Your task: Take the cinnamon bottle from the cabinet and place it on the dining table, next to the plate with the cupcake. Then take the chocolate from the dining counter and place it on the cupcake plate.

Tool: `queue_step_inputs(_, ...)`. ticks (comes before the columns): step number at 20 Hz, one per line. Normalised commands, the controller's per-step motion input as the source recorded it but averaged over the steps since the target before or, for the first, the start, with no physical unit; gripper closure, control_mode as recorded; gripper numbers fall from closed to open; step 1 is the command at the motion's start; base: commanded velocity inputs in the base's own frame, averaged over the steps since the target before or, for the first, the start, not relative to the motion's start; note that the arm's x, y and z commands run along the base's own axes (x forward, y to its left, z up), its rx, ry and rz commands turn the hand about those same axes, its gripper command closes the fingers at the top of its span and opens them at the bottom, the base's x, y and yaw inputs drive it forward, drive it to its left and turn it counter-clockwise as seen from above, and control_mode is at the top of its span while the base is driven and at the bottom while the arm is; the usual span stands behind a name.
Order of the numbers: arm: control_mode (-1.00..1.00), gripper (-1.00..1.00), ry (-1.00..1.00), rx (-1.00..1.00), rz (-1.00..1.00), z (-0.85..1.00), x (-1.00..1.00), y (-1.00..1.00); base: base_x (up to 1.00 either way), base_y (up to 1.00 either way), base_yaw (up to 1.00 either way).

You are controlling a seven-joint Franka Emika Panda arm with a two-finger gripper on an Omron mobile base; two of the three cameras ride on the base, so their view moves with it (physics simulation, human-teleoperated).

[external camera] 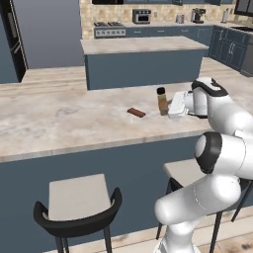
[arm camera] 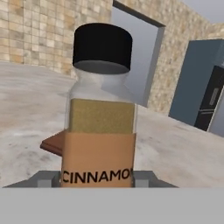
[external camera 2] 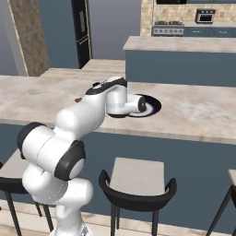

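Sideways, the pincer (external camera: 168, 107) grasped the upright cinnamon bottle (external camera: 162, 101), brown powder filling it below its black cap, on the counter (external camera: 59, 123) near the front edge. Left of it lay the chocolate (external camera: 136, 112). A dark plate (external camera 2: 153, 105) sat beside the wrist.

The cinnamon bottle (arm camera: 100, 113) label reads "CINNAMO".

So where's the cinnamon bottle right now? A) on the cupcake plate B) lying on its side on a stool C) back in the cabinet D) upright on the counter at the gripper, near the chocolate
D: the cinnamon bottle stands upright on the counter right at the gripper, with the chocolate lying flat just beyond it.
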Motion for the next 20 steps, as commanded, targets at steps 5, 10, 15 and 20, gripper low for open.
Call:
queue_step_inputs(5,-1.0,1.0,-0.03,0.0,0.0,-0.47,-0.06,-0.01,0.0,0.0,0.0)
queue_step_inputs(10,-1.0,-1.0,0.0,0.0,0.0,-0.05,-0.03,-0.02,0.0,0.0,0.0)
queue_step_inputs(15,-1.0,-1.0,0.0,0.0,0.0,0.0,-0.16,-0.14,0.0,0.0,0.0)
queue_step_inputs(20,-1.0,-1.0,-0.01,0.03,0.0,0.02,-0.22,-0.04,0.0,0.0,0.0)
